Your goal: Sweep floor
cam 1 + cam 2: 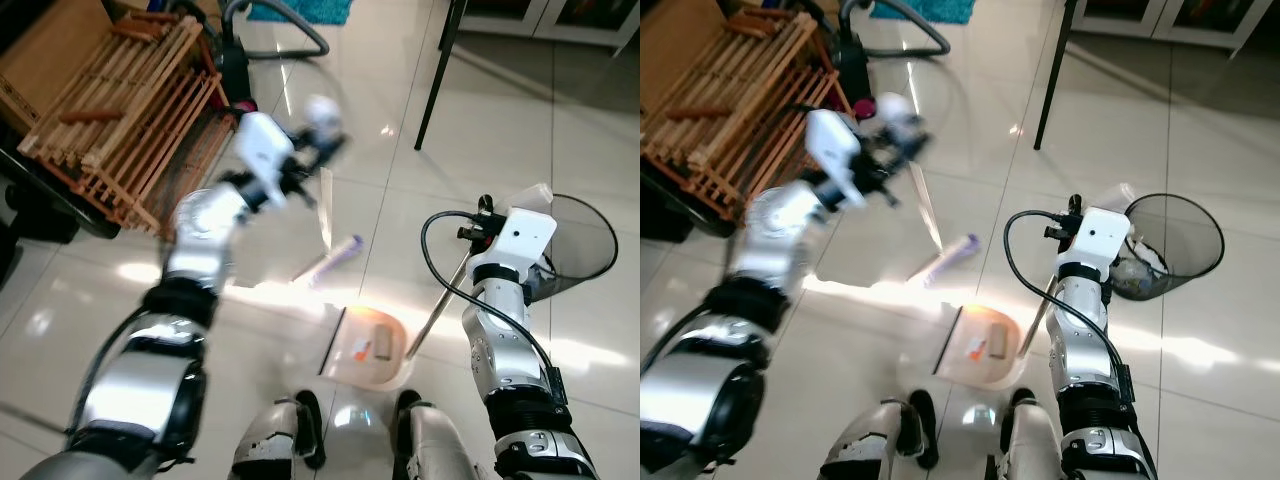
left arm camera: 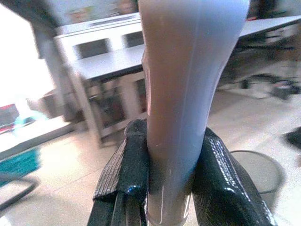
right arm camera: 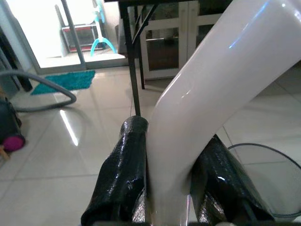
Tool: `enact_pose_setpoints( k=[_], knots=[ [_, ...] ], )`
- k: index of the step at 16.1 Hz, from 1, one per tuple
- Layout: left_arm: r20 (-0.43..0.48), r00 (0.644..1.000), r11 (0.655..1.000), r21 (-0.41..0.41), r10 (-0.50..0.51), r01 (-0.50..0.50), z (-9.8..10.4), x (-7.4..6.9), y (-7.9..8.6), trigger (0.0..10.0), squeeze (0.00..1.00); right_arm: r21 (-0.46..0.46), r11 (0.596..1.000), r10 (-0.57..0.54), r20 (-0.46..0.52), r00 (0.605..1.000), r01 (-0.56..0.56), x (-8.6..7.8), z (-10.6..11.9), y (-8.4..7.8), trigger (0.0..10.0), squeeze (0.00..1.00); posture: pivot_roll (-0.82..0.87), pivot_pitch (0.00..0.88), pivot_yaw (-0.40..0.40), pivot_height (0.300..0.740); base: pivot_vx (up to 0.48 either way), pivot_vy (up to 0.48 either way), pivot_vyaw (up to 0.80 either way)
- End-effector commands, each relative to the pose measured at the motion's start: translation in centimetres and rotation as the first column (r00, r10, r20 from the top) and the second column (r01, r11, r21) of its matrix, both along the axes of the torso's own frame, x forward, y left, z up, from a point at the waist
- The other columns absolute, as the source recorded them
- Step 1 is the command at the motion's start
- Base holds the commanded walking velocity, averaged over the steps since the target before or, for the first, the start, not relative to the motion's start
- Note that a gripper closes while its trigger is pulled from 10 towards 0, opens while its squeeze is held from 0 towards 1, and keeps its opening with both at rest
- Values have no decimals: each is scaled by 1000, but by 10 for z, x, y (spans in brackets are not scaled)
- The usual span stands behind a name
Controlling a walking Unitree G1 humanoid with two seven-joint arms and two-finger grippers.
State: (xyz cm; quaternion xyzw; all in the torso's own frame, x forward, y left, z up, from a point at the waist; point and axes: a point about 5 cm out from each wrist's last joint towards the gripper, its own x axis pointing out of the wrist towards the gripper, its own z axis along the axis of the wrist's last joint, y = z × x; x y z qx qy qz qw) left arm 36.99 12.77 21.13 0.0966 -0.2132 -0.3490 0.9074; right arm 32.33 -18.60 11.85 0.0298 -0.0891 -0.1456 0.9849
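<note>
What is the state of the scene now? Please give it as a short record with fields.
left gripper: shut on the broom handle, raised toward the wooden rack
right gripper: shut on the dustpan handle
dustpan: on the tiled floor before the robot's feet, some litter in it
broom head: on the floor beyond the dustpan
waste bin: mesh, at the robot's right, holds rubbish

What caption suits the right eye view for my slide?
Left tool holds broom, right tool dustpan, beside wastebasket.
</note>
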Motion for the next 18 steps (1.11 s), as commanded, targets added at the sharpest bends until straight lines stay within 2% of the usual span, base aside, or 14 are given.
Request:
enact_pose_setpoints(
  k=[1,2,3,4,5,7,8,10,13,18],
  knots=[
    [-38,992,992,-27,124,-125,-5,0,26,10000,0,39,999,-8,54,998,6,1,13,-4,10000,0,20,101,123,740,0,0,0],
    [-93,969,971,-42,230,-235,-19,-6,49,10000,0,75,997,-15,75,997,10,4,23,-9,10000,0,16,83,118,740,0,0,0],
    [-130,947,954,-26,293,-299,-29,-10,59,10000,0,92,996,-17,96,995,8,5,32,-11,10000,0,12,71,115,740,0,0,0],
    [-148,932,941,-21,330,-336,-36,-14,66,10000,0,86,996,-14,116,993,4,7,41,-12,10000,0,9,62,110,740,0,0,0],
    [-178,902,916,-1,395,-401,-46,-20,74,10000,0,90,996,-20,140,990,7,8,52,-16,10000,0,6,40,100,740,0,0,0],
    [-218,869,890,5,445,-455,-63,-33,80,10000,0,90,996,-12,197,980,-6,10,80,-20,10000,0,6,23,86,740,0,0,0],
    [-230,862,886,5,452,-464,-67,-37,79,10000,0,99,995,-8,225,974,-15,10,90,-21,10000,0,8,14,81,740,0,0,0],
    [-261,847,878,8,464,-478,-76,-47,67,10000,0,134,991,-31,284,958,-8,10,119,-29,10000,0,1,0,76,740,0,0,0],
    [-284,849,884,-9,446,-467,-81,-53,46,10000,0,141,990,-77,351,933,28,6,159,-44,10000,0,-25,0,75,740,0,0,-719],
    [-293,844,880,-17,449,-474,-77,-55,36,10000,0,128,990,-104,388,916,58,-1,191,-58,10000,0,-33,0,71,740,0,0,-800]
  ],
)
